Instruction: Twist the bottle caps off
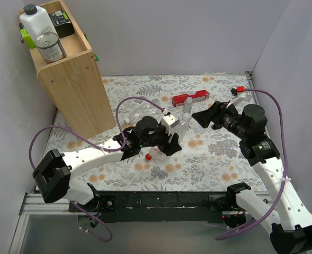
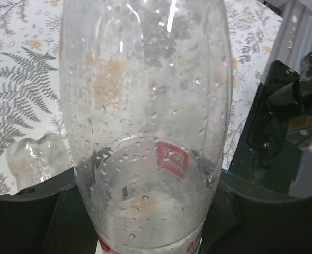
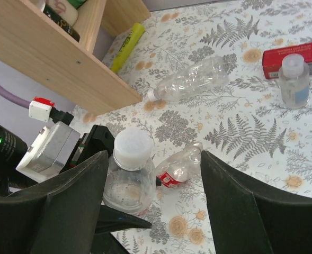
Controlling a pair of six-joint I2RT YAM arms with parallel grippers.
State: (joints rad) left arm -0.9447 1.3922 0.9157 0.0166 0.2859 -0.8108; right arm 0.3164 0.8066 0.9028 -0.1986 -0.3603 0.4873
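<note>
Found the left tool (image 2: 145,211) clamped on a clear plastic bottle (image 2: 145,106) beaded with droplets, black fingers (image 2: 28,217) pressed against both flanks low on the body. Located this bottle over the middle of the bench (image 1: 216,153), cap end up, exact tilt not determinable, topped by a white round screw cap (image 3: 133,148). Found the right tool (image 3: 154,159) spread wide, fingers standing to either side of that cap in the wrist view, near the bottle; could not determine contact. Recorded a second clear bottle (image 3: 183,161) lying flat just beside the held one, toward the near edge, with a small red patch (image 1: 149,156) at one end; could not settle cap or label. Noted a crumpled clear bottle (image 3: 195,79) on its side left of centre, near the foot of an open wooden crate (image 1: 73,79) standing at the far-left corner. Noted a small clear bottle (image 3: 294,91) with a broad white cap (image 3: 293,62), upright just in front of a long red rectangular box (image 1: 198,96) near the middle of the far edge. Logged a white jug (image 1: 34,21) and a tin can (image 1: 51,46) inside the crate.
</note>
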